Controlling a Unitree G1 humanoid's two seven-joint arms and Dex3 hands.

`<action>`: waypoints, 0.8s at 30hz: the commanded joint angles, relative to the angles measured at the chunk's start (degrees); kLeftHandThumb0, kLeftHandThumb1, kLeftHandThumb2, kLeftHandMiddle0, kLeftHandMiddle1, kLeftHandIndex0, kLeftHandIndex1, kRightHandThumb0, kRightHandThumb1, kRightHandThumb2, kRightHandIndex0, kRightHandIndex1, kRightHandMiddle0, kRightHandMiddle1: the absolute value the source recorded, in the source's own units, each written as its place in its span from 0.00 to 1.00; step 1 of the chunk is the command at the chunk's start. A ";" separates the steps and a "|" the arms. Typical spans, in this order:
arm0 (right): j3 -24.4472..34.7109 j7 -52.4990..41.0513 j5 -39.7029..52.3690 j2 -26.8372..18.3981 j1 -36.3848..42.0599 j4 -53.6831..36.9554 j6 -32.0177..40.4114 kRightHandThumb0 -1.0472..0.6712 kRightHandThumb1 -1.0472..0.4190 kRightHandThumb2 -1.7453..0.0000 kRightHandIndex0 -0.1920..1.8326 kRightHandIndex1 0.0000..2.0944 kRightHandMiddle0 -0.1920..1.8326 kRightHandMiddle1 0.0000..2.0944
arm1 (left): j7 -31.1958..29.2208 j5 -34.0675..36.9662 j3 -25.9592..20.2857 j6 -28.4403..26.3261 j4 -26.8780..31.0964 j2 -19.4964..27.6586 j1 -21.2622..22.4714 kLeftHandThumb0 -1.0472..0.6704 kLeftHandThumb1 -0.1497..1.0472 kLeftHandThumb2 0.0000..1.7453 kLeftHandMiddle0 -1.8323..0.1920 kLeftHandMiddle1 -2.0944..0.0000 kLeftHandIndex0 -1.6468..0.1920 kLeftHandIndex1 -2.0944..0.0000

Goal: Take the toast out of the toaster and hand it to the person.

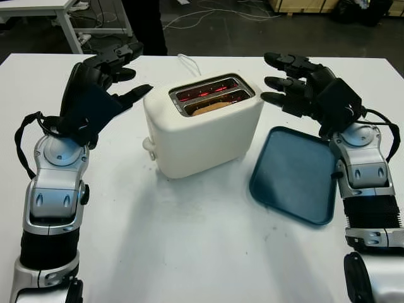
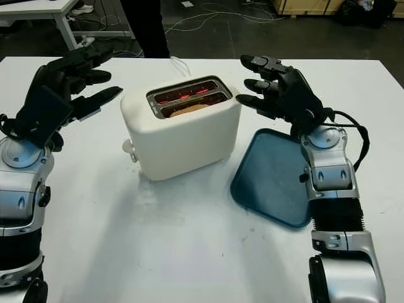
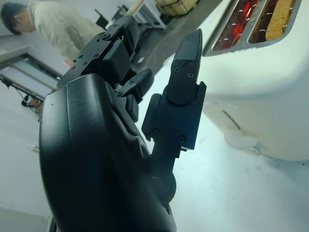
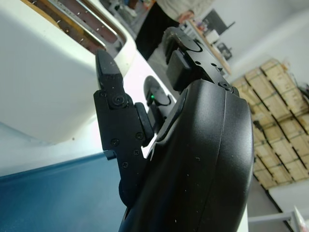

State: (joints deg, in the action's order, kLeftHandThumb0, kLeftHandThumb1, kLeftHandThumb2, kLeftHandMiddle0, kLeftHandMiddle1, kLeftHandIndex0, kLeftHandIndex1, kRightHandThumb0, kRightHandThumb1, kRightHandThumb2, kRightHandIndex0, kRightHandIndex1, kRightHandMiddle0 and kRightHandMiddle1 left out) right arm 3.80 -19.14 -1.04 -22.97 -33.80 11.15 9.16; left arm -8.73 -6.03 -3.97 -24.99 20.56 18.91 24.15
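Two hands flank the toaster (image 1: 202, 129), both empty. One slice of toast (image 1: 211, 107) sits sunk in the near slot, running left-right. Right hand (image 1: 297, 85) hovers nearer that slot's end than left hand (image 1: 104, 82).

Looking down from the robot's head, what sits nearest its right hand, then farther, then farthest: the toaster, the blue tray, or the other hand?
From the right hand:
1. Toaster, just beside its fingertips, mid-table.
2. Blue tray, below the wrist; nearly as close, hard to call.
3. Left hand, beyond the toaster's far side.
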 commanded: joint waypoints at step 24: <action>-0.03 0.24 -0.17 -0.69 -0.96 -0.35 -0.71 0.48 0.09 0.99 0.37 0.05 0.35 0.02 | 0.06 0.05 -0.56 -0.20 0.38 0.43 0.01 0.37 0.89 0.05 0.77 0.61 0.58 0.98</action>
State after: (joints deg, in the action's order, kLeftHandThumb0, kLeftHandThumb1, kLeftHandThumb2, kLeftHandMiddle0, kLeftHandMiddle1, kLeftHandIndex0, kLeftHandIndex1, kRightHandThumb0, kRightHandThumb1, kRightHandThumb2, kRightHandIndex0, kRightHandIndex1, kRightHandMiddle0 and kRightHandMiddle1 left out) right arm 3.72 -19.12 -1.06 -23.07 -33.80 11.12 9.16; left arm -8.72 -5.79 -4.25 -25.62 20.66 18.91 24.15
